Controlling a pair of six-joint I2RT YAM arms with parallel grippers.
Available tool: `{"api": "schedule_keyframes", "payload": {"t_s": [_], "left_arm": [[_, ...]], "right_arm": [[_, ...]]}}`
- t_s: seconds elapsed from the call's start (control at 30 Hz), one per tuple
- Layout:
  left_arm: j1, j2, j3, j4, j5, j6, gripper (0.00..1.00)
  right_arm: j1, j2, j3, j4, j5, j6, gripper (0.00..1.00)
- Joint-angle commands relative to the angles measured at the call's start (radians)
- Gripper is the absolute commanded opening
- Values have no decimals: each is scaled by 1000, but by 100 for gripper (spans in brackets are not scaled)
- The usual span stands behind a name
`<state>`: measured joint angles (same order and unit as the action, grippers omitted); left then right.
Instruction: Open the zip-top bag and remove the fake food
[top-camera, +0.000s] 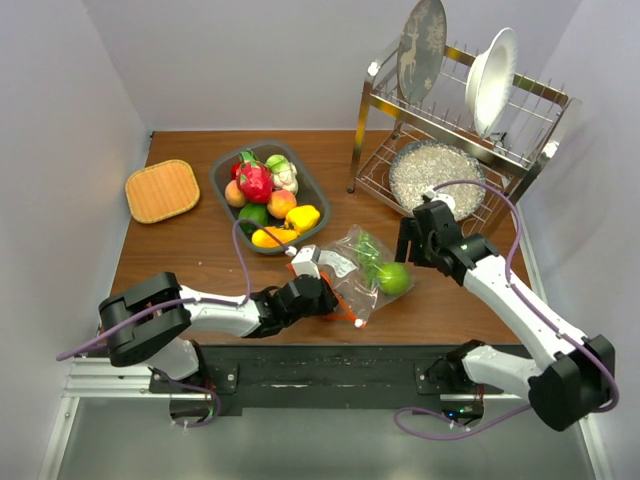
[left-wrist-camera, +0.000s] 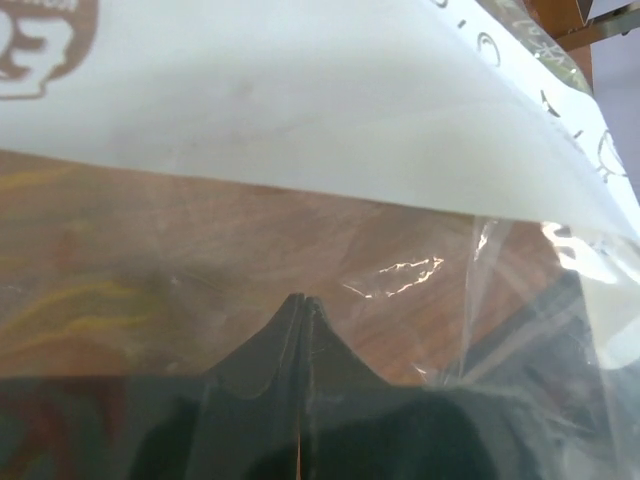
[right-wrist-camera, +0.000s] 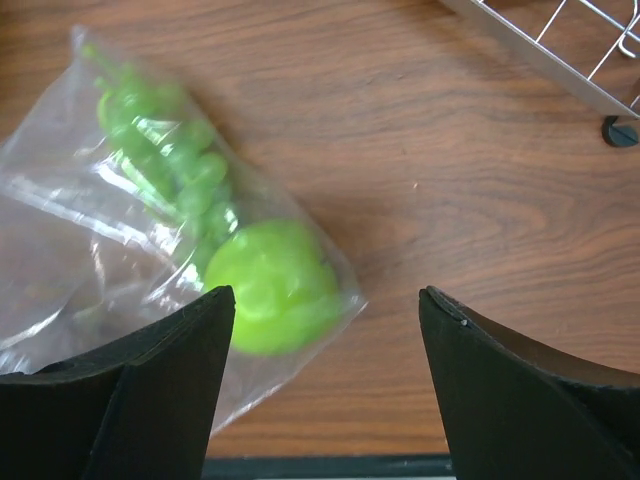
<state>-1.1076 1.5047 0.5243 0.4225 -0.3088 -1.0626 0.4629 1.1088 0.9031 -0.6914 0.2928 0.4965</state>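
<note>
The zip-top bag (top-camera: 350, 268) lies crumpled on the wooden table near the front edge, its orange-red zip strip (top-camera: 346, 314) toward me. Inside it sit a round green apple (top-camera: 393, 278) and a bunch of green grapes (top-camera: 368, 247). My left gripper (top-camera: 322, 295) is shut on the bag's film at its near-left side. In the left wrist view the closed fingertips (left-wrist-camera: 303, 302) show through clear plastic under a white label (left-wrist-camera: 300, 90). My right gripper (right-wrist-camera: 328, 292) hangs open above the table. The apple (right-wrist-camera: 270, 285) in the bag (right-wrist-camera: 80, 220) lies by its left finger.
A grey bin (top-camera: 223, 170) with several fake fruits and vegetables stands behind the bag. An orange woven mat (top-camera: 162, 190) lies at the back left. A wire dish rack (top-camera: 455, 140) with plates and a speckled bowl fills the back right; its foot (right-wrist-camera: 620, 130) is near my right gripper.
</note>
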Motion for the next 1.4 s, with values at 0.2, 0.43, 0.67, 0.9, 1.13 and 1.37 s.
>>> {"api": "schedule_keyframes", "payload": {"t_s": [0.2, 0.43, 0.67, 0.9, 1.13, 1.37], "left_arm": [[-6, -4, 54, 4, -6, 41, 3], [-6, 0, 78, -24, -7, 58, 3], [-5, 11, 94, -10, -3, 85, 8], [-6, 63, 114, 79, 60, 141, 26], [-12, 112, 115, 182, 129, 182, 64], [-28, 183, 154, 236, 191, 214, 80]], "right_arm": [[-102, 14, -56, 141, -179, -27, 78], [-104, -50, -79, 128, -129, -22, 80], [-104, 31, -115, 222, -245, -18, 77], [-104, 71, -158, 270, -290, -1, 52], [-101, 56, -230, 297, -319, 10, 23], [-101, 63, -251, 316, -339, 13, 3]]}}
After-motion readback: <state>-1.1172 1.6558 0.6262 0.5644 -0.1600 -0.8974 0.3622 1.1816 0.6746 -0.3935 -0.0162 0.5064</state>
